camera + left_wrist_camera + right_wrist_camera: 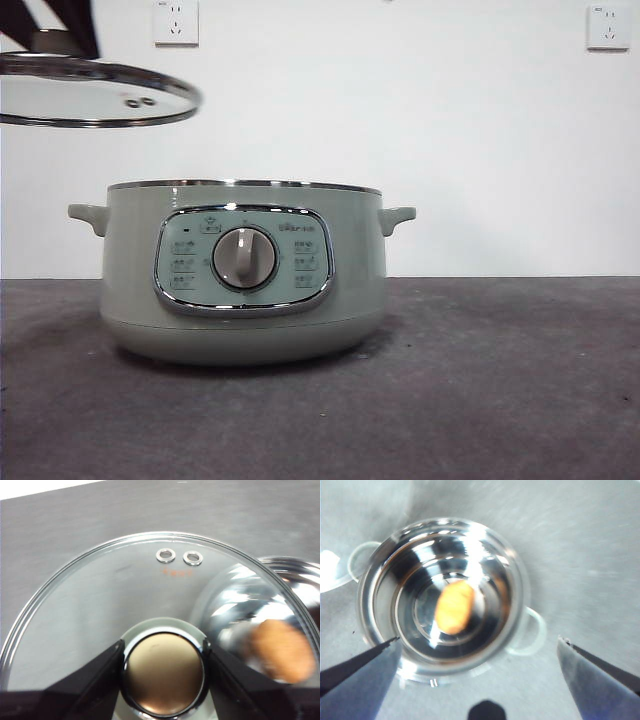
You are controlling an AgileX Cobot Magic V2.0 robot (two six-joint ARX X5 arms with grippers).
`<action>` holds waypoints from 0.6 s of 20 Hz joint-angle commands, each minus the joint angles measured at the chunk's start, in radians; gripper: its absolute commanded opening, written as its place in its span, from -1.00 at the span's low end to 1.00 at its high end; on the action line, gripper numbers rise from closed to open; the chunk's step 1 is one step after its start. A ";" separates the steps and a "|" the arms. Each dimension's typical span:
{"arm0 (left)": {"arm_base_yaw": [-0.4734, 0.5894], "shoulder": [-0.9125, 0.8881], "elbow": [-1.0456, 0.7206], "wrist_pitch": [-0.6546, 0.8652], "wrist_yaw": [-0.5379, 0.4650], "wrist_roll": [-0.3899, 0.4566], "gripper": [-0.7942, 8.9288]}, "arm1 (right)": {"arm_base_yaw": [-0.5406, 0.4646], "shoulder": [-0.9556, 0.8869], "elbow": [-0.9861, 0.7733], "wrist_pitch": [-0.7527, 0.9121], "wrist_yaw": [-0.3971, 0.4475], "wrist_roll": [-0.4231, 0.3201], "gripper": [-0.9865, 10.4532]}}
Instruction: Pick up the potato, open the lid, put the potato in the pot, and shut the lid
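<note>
1. Front view shows the lid [95, 92] held level in the air, up and to one side of the pot [243, 270], well clear of its open rim; the dark arm gripping it enters from the top corner.
2. Left wrist view settles whose it is: the left hand [163, 672] is clenched on the lid's knob [163, 672], one jaw on each side, with the glass spreading out around it.
3. Through that glass the pot's shiny inner bowl shows off to one side, so the lid is not yet centred over the opening.
4. The potato [455, 606] lies at the bottom of the pot's steel bowl, near its middle, its long axis roughly across the line between the two side handles.
5. The right hand [479, 647] hangs high above the pot, jaws spread wide and holding nothing.
6. Judgement: only closing remains, and the left hand must carry the lid sideways until its rim sits directly above the pot's rim, then lower it flat onto the pot standing on the counter [500, 400].
</note>
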 commanded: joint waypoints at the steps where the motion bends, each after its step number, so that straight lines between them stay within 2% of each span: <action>1: -0.068 0.013 0.008 0.048 0.005 -0.032 -0.85 | 0.002 -0.111 -0.106 -0.025 0.000 -0.027 0.22; 8: -0.280 0.141 0.008 0.106 0.004 -0.053 -0.85 | 0.002 -0.455 -0.513 -0.024 -0.015 -0.081 0.22; 12: -0.344 0.208 0.008 0.132 -0.003 -0.049 -0.85 | 0.002 -0.617 -0.704 -0.024 -0.031 -0.097 0.22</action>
